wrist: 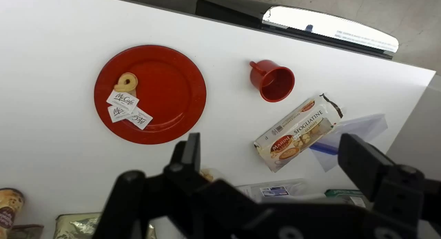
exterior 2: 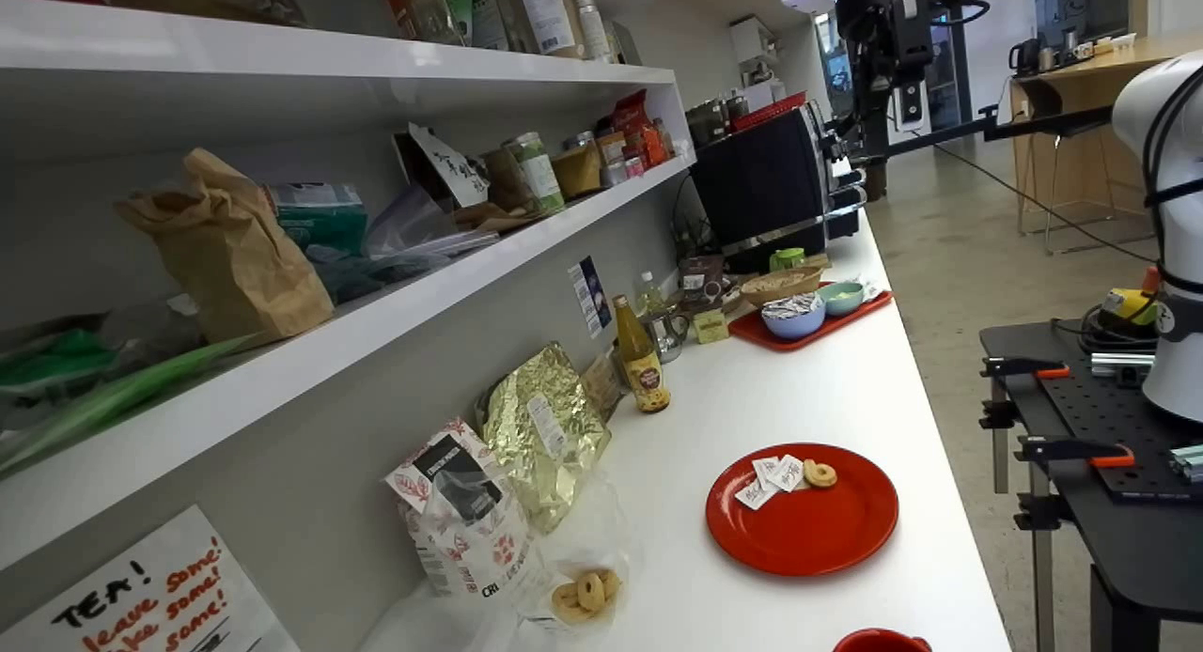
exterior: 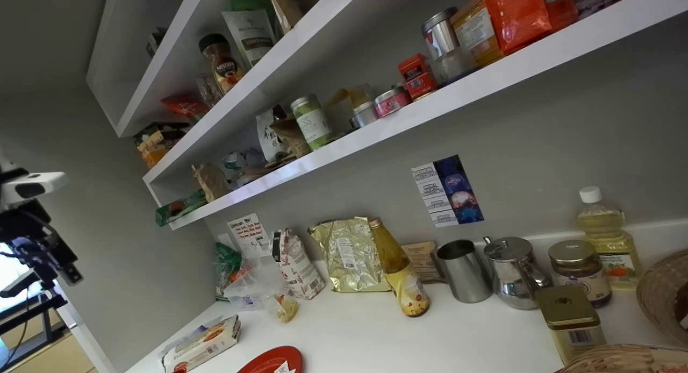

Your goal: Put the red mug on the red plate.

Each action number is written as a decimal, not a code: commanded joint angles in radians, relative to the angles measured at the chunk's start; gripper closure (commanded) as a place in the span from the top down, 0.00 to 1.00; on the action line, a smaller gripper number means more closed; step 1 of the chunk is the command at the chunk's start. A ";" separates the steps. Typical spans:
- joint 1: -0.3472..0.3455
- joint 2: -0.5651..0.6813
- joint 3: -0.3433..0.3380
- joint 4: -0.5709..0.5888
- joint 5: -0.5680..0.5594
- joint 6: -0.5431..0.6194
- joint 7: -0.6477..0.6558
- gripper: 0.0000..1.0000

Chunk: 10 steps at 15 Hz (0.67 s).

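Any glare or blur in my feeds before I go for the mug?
Wrist view: the gripper looks dark and soft-edged, while the red mug is crisper and the red plate carries a faint gloss streak; in an exterior view, the lowest shelf's front edge catches a bright highlight; in both exterior views, the gold foil bag glints.

Pretty clearly a kitchen, and I'd say a shared one: there's a handwritten sign (exterior 2: 155, 591) going "TEA! leave some!" Shelves (exterior: 290, 171) above the white counter (exterior: 365, 330) are crammed with food packets (exterior: 250, 37) plus a Nescafé jar (exterior: 223, 66), and cooking oil (exterior: 611, 246) and a steel teapot (exterior: 509, 280) stand below. Further back, a kettle (exterior 2: 1024, 58) on a wooden counter (exterior 2: 1151, 58). Bit of a lab vibe too: robot arm (exterior 2: 1186, 342) on a black table (exterior 2: 1114, 549) with clamps (exterior 2: 1067, 449).
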<state>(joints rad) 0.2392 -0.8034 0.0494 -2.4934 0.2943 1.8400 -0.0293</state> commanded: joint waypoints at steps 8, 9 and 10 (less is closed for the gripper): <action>0.091 0.363 0.178 0.053 0.079 0.249 -0.015 1.00; 0.100 0.392 0.190 0.056 0.081 0.270 -0.011 1.00; 0.108 0.418 0.203 0.056 0.082 0.293 -0.006 1.00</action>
<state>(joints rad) 0.3245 -0.4872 0.2284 -2.4772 0.3515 2.0831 -0.0293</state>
